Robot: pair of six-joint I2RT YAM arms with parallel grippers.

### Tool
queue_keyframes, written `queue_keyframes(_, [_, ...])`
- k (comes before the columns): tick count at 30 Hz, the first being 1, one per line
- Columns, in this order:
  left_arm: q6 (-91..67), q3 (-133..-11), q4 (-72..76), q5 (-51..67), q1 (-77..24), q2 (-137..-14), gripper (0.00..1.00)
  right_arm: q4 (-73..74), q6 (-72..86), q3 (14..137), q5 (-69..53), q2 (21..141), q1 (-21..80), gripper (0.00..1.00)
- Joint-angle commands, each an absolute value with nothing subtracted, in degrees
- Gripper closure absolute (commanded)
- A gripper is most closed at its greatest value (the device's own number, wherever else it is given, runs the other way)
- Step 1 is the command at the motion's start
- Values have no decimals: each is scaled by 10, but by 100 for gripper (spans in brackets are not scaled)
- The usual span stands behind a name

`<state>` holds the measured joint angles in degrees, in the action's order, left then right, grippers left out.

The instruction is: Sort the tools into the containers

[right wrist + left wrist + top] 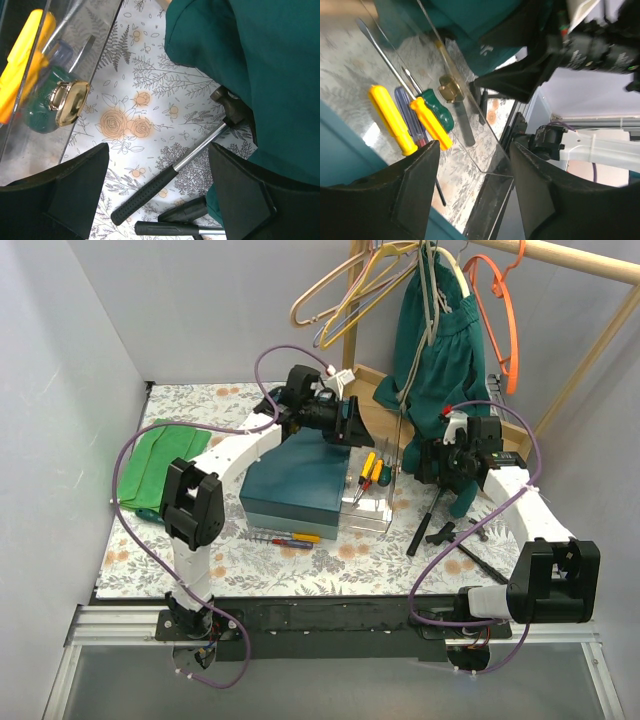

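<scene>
Now your left tool (474, 148) and right tool (157, 148) gape empty; teal cloth (260, 60) at two o'clock crowds the black-handled steel hammer (176, 169).

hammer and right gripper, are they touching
Apart. Right wrist view shows the hammer lying between the right gripper's open fingers, with patterned tablecloth visible either side of it.

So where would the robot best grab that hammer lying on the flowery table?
Probably by the black rubber handle of the hammer, with the open right gripper coming straight down from above. The hammer lies flat with its handle end bare, while its head is tucked against the teal cloth. The fingers should straddle the handle crosswise.
</scene>
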<state>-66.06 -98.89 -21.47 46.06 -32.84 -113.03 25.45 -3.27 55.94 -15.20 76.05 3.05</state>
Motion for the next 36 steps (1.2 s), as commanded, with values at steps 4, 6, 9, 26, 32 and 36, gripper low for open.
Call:
queue_keyframes(4, [-509,-1096,-346,531,-168,-1029,36,242,-35,557,-163,744,25,12])
queue_keyframes(6, [-426,-1107,-425,528,-115,-1020,36,241,-36,556,-163,744,25,11])
queue_keyframes(9, [-204,-1124,-611,465,-31,-1014,37,241,-37,556,-165,747,24,11])
queue_keyframes(26, [682,-710,-693,114,209,-864,45,259,-25,609,-173,802,23,12])
queue_keyframes(32, [814,-694,-677,138,234,-896,47,265,-24,609,-165,787,23,12])
queue_keyframes(36, [877,-642,-623,143,236,-886,50,266,-32,592,-155,768,23,12])
